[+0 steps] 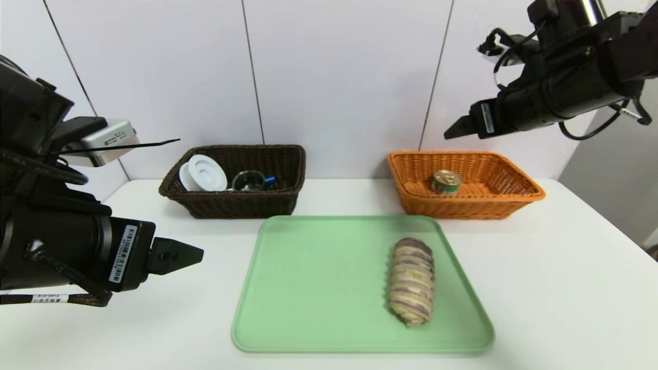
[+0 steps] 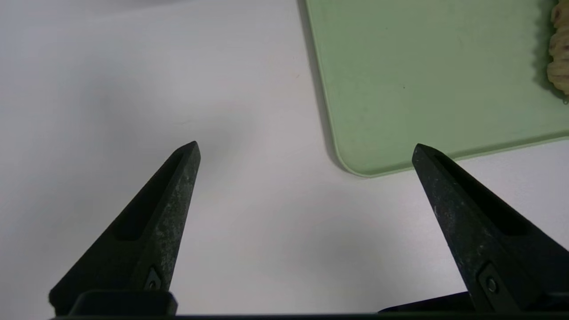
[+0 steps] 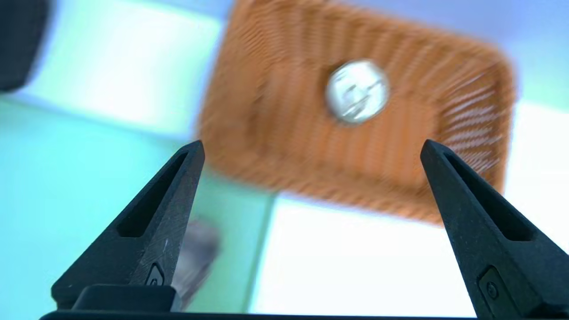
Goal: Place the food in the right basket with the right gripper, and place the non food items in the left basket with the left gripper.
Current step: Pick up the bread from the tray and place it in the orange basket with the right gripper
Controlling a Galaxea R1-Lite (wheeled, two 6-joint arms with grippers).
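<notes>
The head view shows the dark basket [image 1: 247, 205] holding a white dispenser [image 1: 207, 173], a glass cup [image 1: 249, 181] and a blue-capped marker [image 1: 269, 180]; neither wrist view does. The right gripper [image 3: 312, 144], fingers spread wide and empty, hangs above the orange basket [image 1: 462, 208], slanting down. The can [image 1: 446, 182] sits inside, below the fingertips. The bread [image 1: 412, 281] lies on the green tray [image 1: 334, 288], nearer the robot. The left gripper [image 2: 306, 144], open, idles left of the tray.
</notes>
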